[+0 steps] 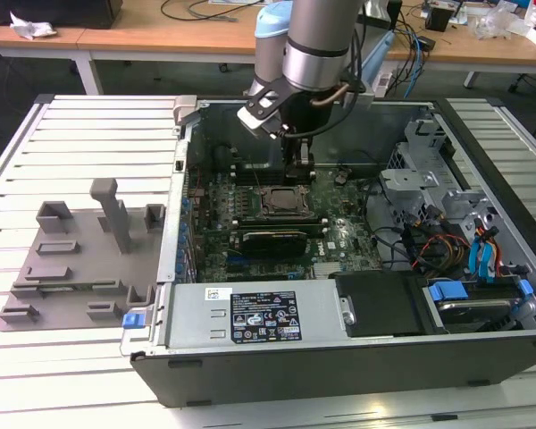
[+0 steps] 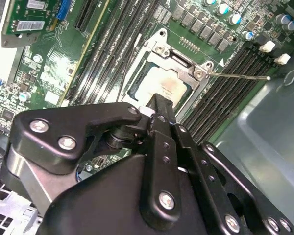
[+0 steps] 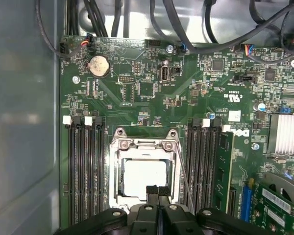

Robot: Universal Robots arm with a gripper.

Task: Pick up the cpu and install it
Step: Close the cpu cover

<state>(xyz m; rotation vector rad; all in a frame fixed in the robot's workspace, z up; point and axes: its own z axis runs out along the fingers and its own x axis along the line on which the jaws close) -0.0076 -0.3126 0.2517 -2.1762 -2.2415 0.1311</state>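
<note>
the cpu (image 3: 144, 178) lies flat in the socket (image 3: 118, 166) on the green board (image 3: 152, 93), right under the gripper (image 3: 157, 190). the gripper's two fingers are pressed together with nothing between them. their tips hide one edge of the cpu. long black slots (image 3: 83, 166) run close on both sides of the socket. the grey case wall (image 3: 19, 122) stands farther off. the arm (image 1: 317, 36) points straight down into the case.

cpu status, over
Gripper, jaws shut, empty. Pale silver square cpu lies flat in silver metal-framed socket, just below tips. Thin metal lever rod beside socket, not blocking.
</note>
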